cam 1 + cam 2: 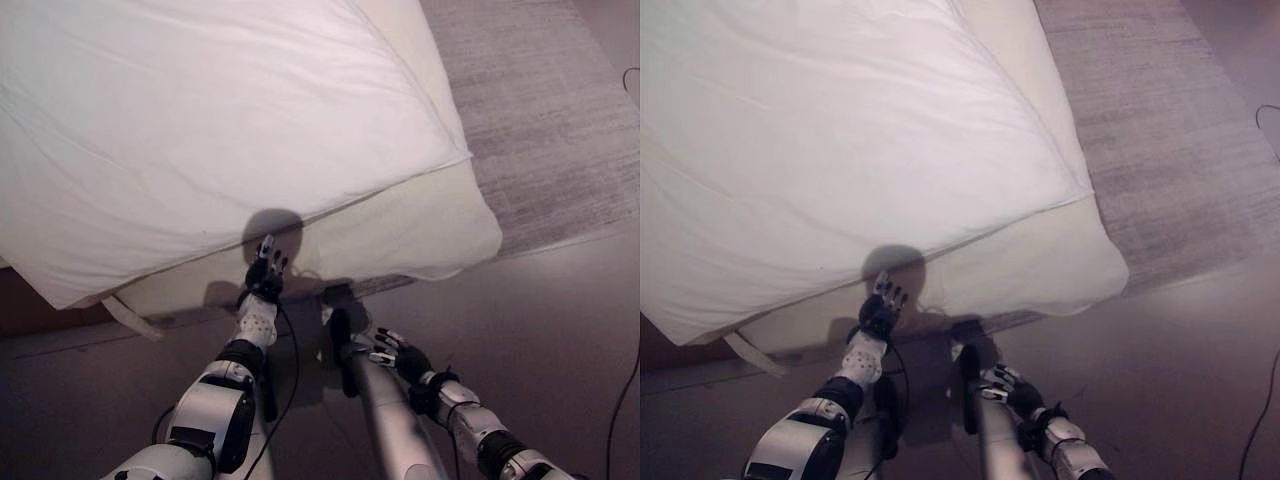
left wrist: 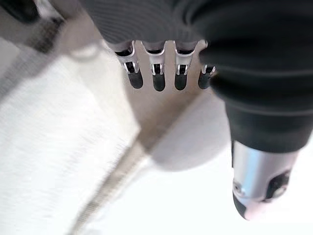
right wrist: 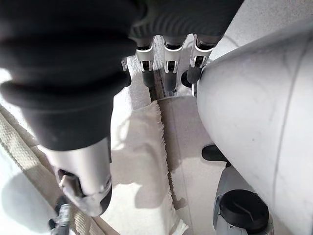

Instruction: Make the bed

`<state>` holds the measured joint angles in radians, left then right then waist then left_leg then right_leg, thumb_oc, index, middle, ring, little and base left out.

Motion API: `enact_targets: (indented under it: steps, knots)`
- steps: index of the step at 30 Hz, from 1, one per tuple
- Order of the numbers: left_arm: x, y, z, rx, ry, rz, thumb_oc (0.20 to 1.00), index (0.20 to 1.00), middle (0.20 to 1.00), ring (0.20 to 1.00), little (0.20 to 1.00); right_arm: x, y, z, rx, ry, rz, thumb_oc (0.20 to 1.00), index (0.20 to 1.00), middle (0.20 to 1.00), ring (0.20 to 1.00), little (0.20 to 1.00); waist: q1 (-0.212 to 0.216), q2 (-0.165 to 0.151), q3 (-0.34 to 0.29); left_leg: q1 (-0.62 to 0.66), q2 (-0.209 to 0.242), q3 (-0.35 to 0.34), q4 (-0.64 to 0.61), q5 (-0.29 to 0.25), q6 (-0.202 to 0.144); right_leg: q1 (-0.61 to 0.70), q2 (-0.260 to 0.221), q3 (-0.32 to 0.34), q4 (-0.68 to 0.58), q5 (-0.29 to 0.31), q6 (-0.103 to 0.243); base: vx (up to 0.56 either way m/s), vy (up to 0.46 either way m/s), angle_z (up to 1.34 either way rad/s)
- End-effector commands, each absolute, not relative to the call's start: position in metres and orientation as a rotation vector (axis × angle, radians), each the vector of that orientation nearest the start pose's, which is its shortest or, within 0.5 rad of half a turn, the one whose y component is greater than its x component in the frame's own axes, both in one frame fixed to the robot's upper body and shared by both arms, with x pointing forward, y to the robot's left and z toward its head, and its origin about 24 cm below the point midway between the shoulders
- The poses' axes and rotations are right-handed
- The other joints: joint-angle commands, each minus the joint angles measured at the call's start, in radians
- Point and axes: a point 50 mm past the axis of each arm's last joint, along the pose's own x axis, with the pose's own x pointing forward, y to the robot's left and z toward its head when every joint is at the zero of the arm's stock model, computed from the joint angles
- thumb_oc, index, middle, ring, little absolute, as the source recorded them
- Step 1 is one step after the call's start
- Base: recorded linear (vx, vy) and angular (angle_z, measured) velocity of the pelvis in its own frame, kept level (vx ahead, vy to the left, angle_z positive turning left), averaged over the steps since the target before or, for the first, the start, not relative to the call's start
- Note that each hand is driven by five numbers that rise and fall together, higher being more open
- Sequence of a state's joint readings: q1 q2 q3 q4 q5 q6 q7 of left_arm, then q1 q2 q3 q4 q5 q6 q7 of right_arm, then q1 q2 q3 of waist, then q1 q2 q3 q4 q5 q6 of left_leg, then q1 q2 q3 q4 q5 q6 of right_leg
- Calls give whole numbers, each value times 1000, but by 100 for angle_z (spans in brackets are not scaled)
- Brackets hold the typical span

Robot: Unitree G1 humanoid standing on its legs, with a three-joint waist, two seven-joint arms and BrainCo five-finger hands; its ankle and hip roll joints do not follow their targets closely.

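A white duvet (image 1: 200,130) lies spread over the bed, its near edge stopping short of the cream mattress's edge. My left hand (image 1: 266,270) reaches up to the mattress side just below the duvet's edge, fingers (image 2: 157,78) straight and open, holding nothing. In the left wrist view the pale bed fabric (image 2: 54,147) lies close past the fingertips. My right hand (image 1: 396,352) hangs low over the floor, apart from the bed, with relaxed fingers (image 3: 168,61) and nothing in it.
A grey rug (image 1: 540,110) runs along the right side of the bed; the fringed edge (image 3: 159,147) of a pale cloth shows in the right wrist view. A cream strap (image 1: 130,318) dangles from the bed's lower left corner. Dark floor lies in front of the bed.
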<state>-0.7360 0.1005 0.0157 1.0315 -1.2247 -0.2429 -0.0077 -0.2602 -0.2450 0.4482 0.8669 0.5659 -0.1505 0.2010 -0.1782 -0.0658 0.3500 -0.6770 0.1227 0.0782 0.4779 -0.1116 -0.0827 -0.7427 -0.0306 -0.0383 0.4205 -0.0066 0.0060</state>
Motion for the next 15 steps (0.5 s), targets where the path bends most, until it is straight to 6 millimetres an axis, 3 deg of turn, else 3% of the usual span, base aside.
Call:
enact_targets:
  steps: [1,15]
  knots:
    - [377,171,66,-1077,-37,257,1000,1000,1000,1000,1000,233,-138,-82,156,532,338,1000,1000,1000,1000,1000,-7,9,-99,-82,22,-5,-20,58,-21,-19,-41,8,-25,-11,117,5,27,-4]
    - [390,200,113,-1123,-228,274,1000,1000,1000,1000,1000,227,-137,-85,181,541,322,1000,1000,1000,1000,1000,1,3,-97,-89,14,-9,-16,59,-15,-22,-43,14,-31,-4,118,2,3,-1]
